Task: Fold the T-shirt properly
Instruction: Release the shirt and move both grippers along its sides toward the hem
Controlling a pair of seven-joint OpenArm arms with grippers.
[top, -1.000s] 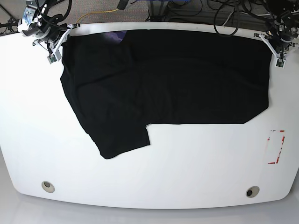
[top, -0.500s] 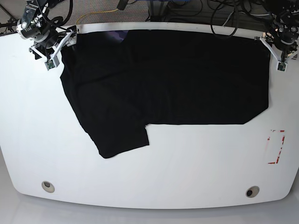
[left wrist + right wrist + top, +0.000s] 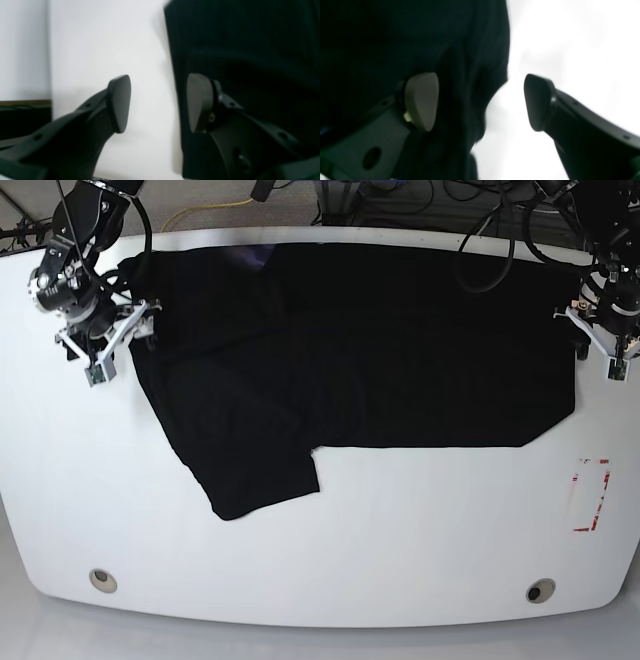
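Note:
The black T-shirt (image 3: 360, 350) lies spread flat across the far half of the white table (image 3: 320, 550), with a faint purple neck patch (image 3: 250, 256) at the far edge and one sleeve (image 3: 262, 480) pointing to the front left. My right gripper (image 3: 118, 345) is open and raised at the shirt's left edge. In the right wrist view it (image 3: 480, 102) straddles the shirt's edge (image 3: 470, 75). My left gripper (image 3: 598, 355) is open at the shirt's right edge. In the left wrist view it (image 3: 160, 103) has one finger over the shirt (image 3: 250, 50) and one over bare table.
A red-marked rectangle (image 3: 590, 495) lies near the table's right edge. Two round holes (image 3: 102, 579) (image 3: 541, 590) sit near the front edge. Cables (image 3: 480, 210) hang behind the far edge.
Both grippers have moved from the table's far corners toward the front, along the shirt's side edges. The shirt has not moved.

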